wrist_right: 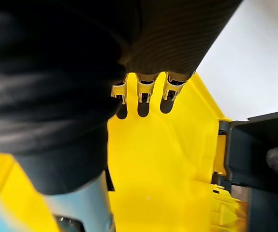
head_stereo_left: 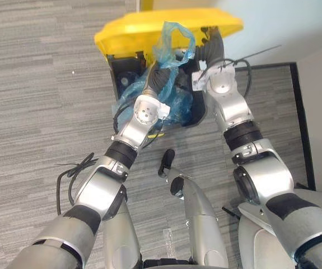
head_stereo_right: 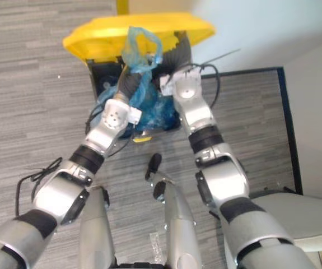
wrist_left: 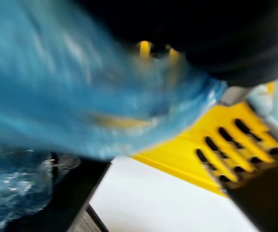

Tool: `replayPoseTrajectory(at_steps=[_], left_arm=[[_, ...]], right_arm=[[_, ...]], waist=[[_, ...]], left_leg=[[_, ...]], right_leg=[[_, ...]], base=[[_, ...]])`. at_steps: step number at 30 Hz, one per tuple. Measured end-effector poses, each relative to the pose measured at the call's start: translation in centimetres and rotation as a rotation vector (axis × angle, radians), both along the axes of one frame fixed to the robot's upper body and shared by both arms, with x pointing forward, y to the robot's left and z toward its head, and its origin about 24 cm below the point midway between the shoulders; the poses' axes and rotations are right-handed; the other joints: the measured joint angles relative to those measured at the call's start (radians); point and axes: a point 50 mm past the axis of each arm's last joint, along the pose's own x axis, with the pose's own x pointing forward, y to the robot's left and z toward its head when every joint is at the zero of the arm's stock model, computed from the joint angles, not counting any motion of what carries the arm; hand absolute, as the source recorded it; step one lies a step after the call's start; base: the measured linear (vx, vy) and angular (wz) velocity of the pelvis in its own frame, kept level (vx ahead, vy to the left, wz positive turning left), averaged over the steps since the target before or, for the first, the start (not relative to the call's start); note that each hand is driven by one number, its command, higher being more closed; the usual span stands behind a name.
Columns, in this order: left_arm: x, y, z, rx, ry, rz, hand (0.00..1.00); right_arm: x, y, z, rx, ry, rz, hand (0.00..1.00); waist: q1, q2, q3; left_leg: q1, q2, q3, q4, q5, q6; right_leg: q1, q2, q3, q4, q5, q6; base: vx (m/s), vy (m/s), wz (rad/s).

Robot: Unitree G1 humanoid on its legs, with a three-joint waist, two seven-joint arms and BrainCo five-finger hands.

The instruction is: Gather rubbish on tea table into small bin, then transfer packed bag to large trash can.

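- Final step, by my judgement: the crinkled blue plastic bag (head_stereo_left: pixel 178 101) of rubbish sits in the mouth of the large black trash can (head_stereo_left: pixel 124 70), its loops poking up.
- The right hand (wrist_right: pixel 142 91), fingers straight, presses flat against the raised yellow lid (head_stereo_left: pixel 149 25).
- The left hand (head_stereo_left: pixel 165 77) is sunk in the bag; I cannot tell its grip.
- Next: drop the bag, withdraw, lower the lid.
- No legible writing.

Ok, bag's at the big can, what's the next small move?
Probably ease the blue bag down into the black can and release it: its handles stick up above the rim, and the right hand presses the yellow lid open.
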Motion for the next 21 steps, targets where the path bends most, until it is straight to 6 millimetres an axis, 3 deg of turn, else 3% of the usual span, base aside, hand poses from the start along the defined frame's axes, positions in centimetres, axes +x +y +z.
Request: replayPoseTrajectory(at_steps=[9, 21], left_arm=[[0.3, 0.1, -0.9, 0.227, 0.005, 0.094, 0.0], [0.1, -0.1, -1.4, 0.307, -0.009, 0.104, 0.0]], right_arm=[[0.0, 0.0, 0.2, 0.006, -0.008, -0.007, 0.0], [-0.2, 0.3, 1.2, -0.006, -0.038, 0.004, 0.0]], waist=[[-0.009, 0.004, 0.003], [-0.008, 0.013, 0.004]], left_leg=[[0.003, -0.006, 0.001, 0.001, -0.002, 0.003], [0.014, -0.014, 0.008, 0.017, -0.004, 0.007]], right_leg=[[0.0, -0.012, 0.011, 0.017, 0.001, -0.003], [0.006, -0.014, 0.023, 0.025, 0.007, -0.011]], base=[[-0.04, 0.0, 0.04], [-0.08, -0.022, -0.01]])
